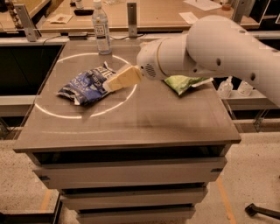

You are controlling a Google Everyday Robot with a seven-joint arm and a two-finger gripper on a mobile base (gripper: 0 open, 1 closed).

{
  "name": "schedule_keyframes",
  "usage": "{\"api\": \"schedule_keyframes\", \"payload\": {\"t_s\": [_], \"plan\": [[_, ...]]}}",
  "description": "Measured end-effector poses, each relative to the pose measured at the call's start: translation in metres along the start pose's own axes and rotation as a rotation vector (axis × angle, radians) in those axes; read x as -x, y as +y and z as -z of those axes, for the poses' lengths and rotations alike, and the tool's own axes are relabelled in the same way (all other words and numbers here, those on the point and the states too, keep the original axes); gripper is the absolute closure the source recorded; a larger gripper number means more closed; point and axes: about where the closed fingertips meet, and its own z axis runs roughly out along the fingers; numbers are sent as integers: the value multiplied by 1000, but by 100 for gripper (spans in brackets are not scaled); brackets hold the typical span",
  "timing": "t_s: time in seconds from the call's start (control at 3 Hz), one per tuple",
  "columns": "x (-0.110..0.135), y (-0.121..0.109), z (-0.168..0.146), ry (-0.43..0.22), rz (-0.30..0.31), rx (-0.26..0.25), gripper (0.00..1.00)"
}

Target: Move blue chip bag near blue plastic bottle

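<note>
Surface: grey-brown table (175,118) with a pale ring (57,114) marked on its left half; drawer fronts (127,173) show below the top.
Background: wooden bench (162,13) runs behind the table, with a short metal post (131,17) standing at its front edge.
Arm: I see the white arm (210,48) reaching in from the right, low over the table, pointing left.
Gripper position: the gripper (108,85) is tan and wedge-shaped, and its tip is at the right edge of the blue chip bag (85,83), inside the ring.
Gripper state: I cannot tell whether it is apart, together or clamped on the bag.
Contact: the tip overlaps the bag's edge from this view; I cannot confirm a hold.
Blue chip bag: lies crumpled and flat on the table, in the middle of the ring.
Blue plastic bottle: the blue plastic bottle (101,27) stands upright with a white cap at the table's back edge, just outside the ring.
Relation: bag sits in front of the bottle, apart from it, with bare table top between them.
Other item: green chip bag (183,83) lies on the right side of the table, partly hidden under the arm.
</note>
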Motion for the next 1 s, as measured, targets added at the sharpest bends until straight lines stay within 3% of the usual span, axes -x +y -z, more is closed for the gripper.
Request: {"api": "schedule_keyframes", "payload": {"t_s": [0.33,1.0], "plan": [[1,-4,-27,-24,11,58,0],[10,22,-82,-55,70,244,0]]}}
